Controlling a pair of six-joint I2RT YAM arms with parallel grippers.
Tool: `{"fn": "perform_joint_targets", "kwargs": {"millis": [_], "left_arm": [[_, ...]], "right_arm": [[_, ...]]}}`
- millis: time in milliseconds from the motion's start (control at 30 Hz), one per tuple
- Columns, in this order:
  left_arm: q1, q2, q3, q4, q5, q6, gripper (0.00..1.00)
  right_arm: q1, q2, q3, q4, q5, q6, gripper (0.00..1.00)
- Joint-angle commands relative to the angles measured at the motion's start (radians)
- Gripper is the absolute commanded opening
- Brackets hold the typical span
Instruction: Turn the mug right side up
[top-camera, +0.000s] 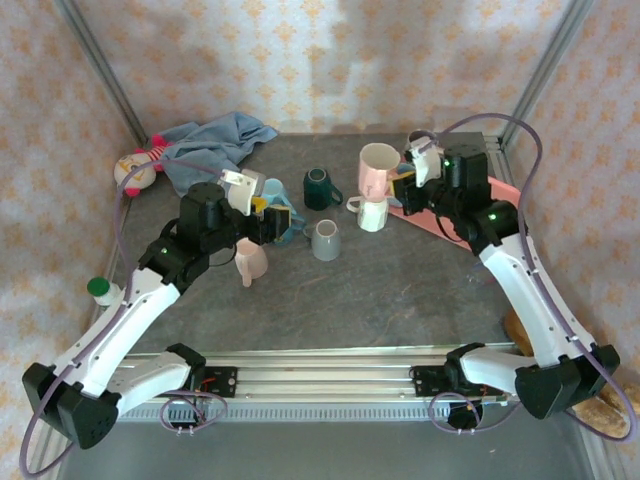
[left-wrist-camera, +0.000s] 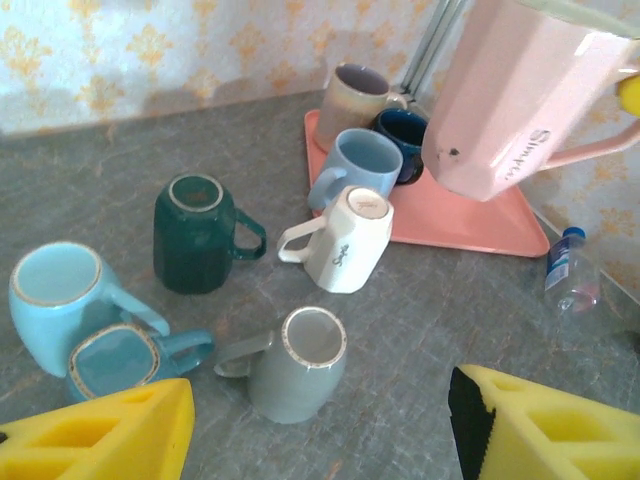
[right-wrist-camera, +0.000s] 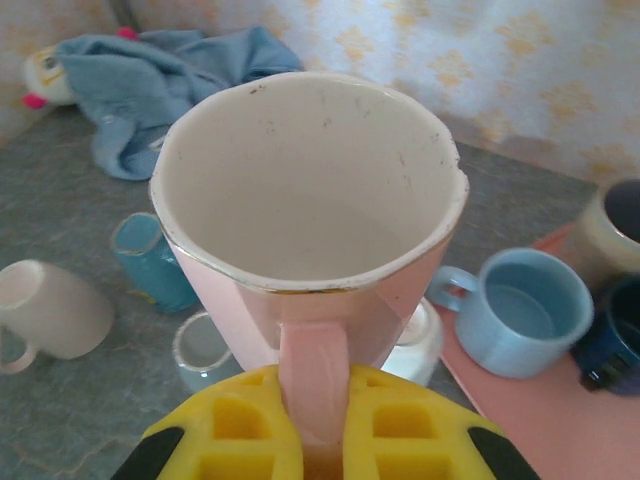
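Observation:
A pink mug hangs above the table with its mouth up, held by its handle in my right gripper. In the right wrist view the mug's pink handle is pinched between the yellow fingers, and the gripper is shut on it. The same mug shows at the top right of the left wrist view. My left gripper stands open and empty high over the table, and its wrist view shows an upside-down grey mug.
Upside-down dark green and white mugs stand mid-table, and two blue mugs lie at the left. A pink tray holds three upright mugs. A pale pink mug, a blue cloth and a doll lie left.

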Motion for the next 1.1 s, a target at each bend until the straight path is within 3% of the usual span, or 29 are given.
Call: {"fn": "perform_joint_targets", "kwargs": {"millis": [0,333,667,800,1067], "left_arm": [[-0.022,-0.032,-0.028,0.096,-0.015,0.041,0.67],[-0.095,-0.042,-0.075,0.161,-0.077,0.091,0.67],[-0.117,-0.032,-0.116,0.213,-0.108,0.07,0.65],[-0.122,-0.005,-0.108,0.189,-0.177,0.036,0.66],[-0.133,-0.001,-0.138,0.211,-0.207,0.004,0.66]], "right_arm": [[-0.07,-0.043,-0.002,0.127,0.076,0.071,0.0],[-0.246,0.01,-0.077,0.196,0.244,0.175,0.0],[-0.249,0.076,-0.261,0.424,0.366,0.197,0.0],[-0.249,0.078,-0.357,0.517,0.43,0.213,0.0],[-0.253,0.147,-0.473,0.683,0.392,0.138,0.0]]}}
